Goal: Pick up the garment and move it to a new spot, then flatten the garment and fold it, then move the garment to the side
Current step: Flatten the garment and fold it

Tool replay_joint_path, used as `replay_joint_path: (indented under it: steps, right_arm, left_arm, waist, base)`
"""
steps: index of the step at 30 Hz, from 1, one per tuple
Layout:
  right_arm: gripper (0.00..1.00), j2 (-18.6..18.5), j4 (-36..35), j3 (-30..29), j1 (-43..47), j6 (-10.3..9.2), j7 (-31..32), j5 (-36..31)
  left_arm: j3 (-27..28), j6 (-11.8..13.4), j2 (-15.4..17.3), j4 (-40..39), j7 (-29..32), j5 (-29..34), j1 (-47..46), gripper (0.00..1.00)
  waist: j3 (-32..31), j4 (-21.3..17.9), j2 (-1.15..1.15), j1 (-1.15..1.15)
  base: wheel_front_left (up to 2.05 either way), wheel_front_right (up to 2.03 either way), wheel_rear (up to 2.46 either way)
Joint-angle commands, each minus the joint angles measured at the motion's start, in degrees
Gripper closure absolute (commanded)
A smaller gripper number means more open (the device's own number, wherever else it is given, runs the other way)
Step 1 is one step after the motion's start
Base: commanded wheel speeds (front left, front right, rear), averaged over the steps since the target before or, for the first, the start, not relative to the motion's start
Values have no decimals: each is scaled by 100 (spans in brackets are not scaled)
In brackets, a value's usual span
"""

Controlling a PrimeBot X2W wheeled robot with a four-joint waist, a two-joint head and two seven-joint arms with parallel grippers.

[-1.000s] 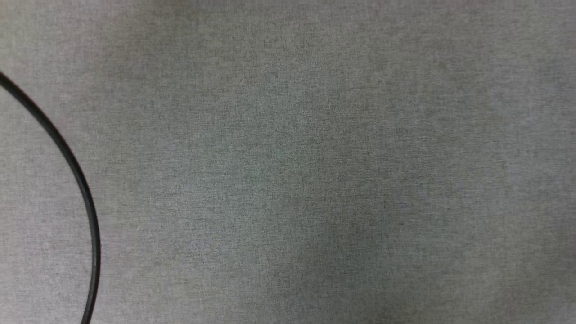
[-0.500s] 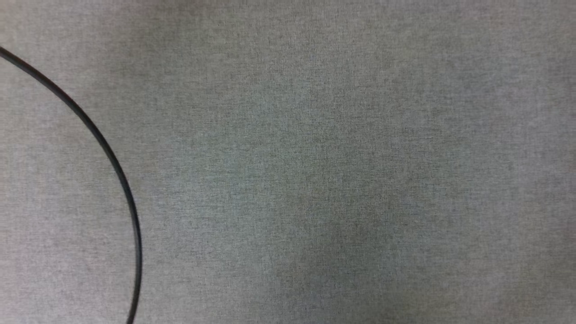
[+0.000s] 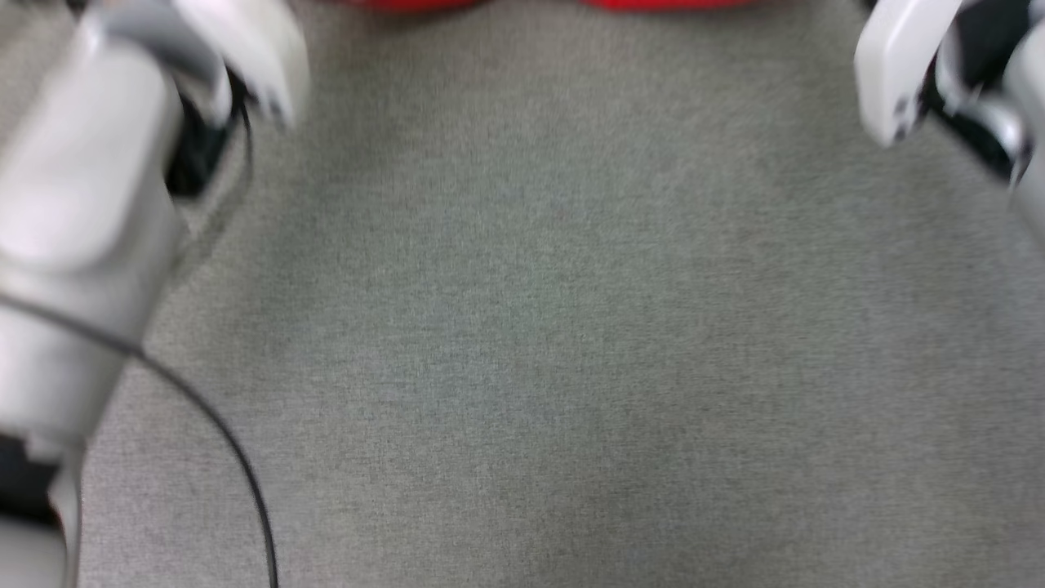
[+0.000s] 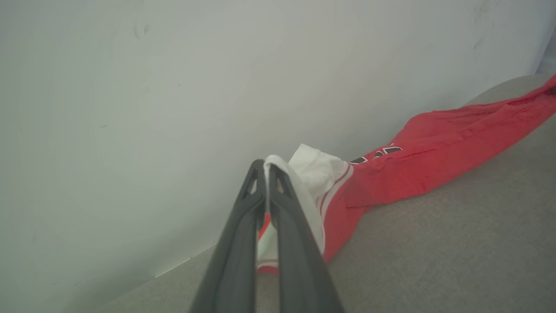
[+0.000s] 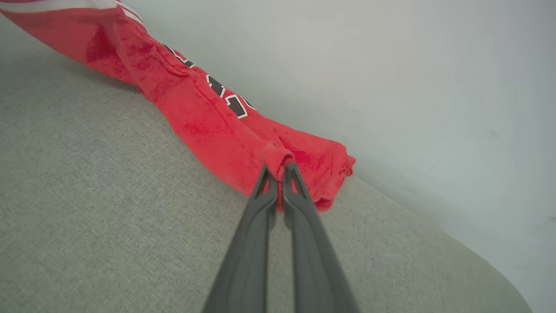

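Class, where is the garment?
In both wrist views the garment is held stretched in the air above the grey surface by the wall, ends pinched in the left gripper and right gripper.

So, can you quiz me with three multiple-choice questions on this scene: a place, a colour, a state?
1. Where is the garment? A in a basket; B in the air above the grey surface by a pale wall; C on a chair.
2. Its main colour? A blue; B green; C red.
3. How are the left gripper and right gripper? A both shut on the garment; B both open; C one open.
Key: 1 B: both wrist views show it there. 2 C: red body, white sleeve. 3 A: each pinches cloth.
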Motion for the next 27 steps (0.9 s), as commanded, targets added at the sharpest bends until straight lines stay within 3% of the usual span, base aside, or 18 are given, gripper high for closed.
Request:
replay_joint_path:
  steps: [1, 11, 18, 24, 27]
  right_arm:
    - [100, -62, -33, 74, 188, -4, -57, 68]
    - [100, -525, -462, 653, 1702, -4, -403, 864]
    - [100, -1054, -834, 941, 2855, -3, -597, 1330]
    - [100, -1513, -1360, 1057, 3918, -4, -733, 1625]
    - [100, -1681, -1586, 1034, 4432, -4, -780, 1717]
  left_arm:
    - [-18, 46, 40, -97, -9, -32, 269, 100]
    - [43, 888, 781, -1759, 87, -756, 3227, 100]
    - [39, 1675, 1334, -3054, 205, -1211, 5176, 100]
    - [31, 2267, 1489, -3801, 145, -1665, 6553, 100]
    - [1, 2449, 1526, -4036, 72, -1862, 7156, 100]
  waist:
    - [-207, -46, 0, 0]
    - [-1059, -160, 0, 0]
    - [-1626, -121, 0, 0]
    - [-2069, -85, 0, 0]
    - [-2264, -88, 0, 0]
  base:
    - [0, 0, 0]
    - [0, 0, 0]
    - [0, 0, 0]
    - [0, 0, 0]
    - [0, 0, 0]
